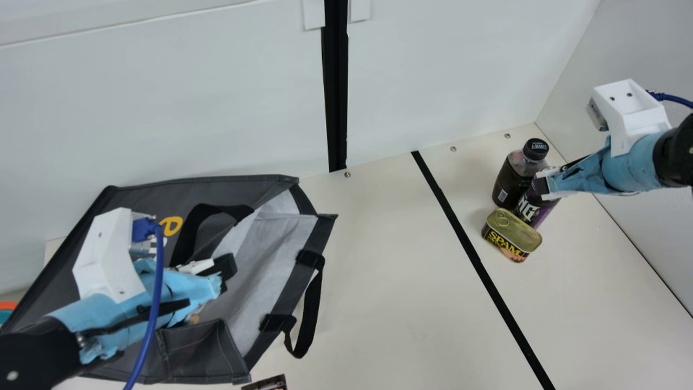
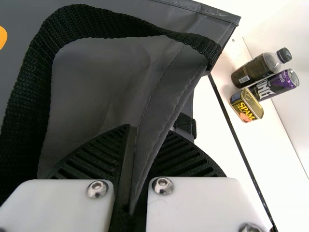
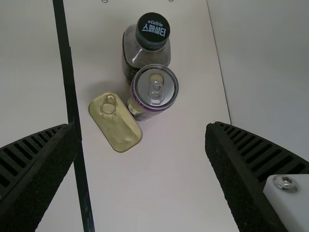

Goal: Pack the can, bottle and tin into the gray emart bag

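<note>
A: Got anything packed, going by the main view?

B: Judged nothing packed. Saw the can [image 1: 532, 210], bottle [image 1: 509, 181] and tin [image 1: 511, 235] grouped close together on the cream surface [image 1: 379, 271], past the black stripe [image 1: 460, 222], near the right end effector [image 1: 543, 187]. Found the gray emart bag [image 1: 157, 195] well apart, slumped open on pale lining [image 1: 265, 244], with the left end effector [image 1: 227, 268] at its mouth.

A: Made out what in the left wrist view?

B: Saw ribbed fingers [image 2: 190, 159] pinched on a creased fold of gray cloth, beside a coarse woven strap [image 2: 96, 21]. Judged the bag readied, all three still to load.

A: And in the right wrist view, noticed what?

B: Found fingers [image 3: 256, 150] spread wide, gripping nothing. Saw a round silver can top [image 3: 166, 89], a black bottle cap [image 3: 153, 31] and a flat gold lid [image 3: 116, 128], rounded at the corners.
</note>
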Robot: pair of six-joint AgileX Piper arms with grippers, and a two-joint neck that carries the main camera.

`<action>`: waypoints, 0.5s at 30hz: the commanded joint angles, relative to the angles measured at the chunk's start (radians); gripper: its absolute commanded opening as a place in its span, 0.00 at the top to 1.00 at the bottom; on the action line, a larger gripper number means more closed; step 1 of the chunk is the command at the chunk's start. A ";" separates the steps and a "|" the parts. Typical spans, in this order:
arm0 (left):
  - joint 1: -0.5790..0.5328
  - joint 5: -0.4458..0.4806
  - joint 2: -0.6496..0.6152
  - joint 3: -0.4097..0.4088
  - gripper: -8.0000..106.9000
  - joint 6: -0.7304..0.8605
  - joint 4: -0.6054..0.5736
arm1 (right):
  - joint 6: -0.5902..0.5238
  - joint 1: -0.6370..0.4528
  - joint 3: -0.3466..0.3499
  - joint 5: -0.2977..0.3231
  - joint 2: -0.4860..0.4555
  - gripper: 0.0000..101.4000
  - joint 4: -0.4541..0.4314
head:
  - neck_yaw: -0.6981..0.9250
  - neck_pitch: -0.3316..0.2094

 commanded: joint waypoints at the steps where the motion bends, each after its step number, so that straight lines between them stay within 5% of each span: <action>1: 0.000 0.000 0.000 0.000 0.84 0.000 0.000 | -0.002 -0.002 0.001 -0.005 0.009 0.10 0.003 | -0.001 -0.023; 15: 0.000 0.000 0.000 0.000 0.84 0.000 0.000 | -0.024 -0.015 -0.004 -0.040 0.092 0.10 0.022 | -0.001 -0.023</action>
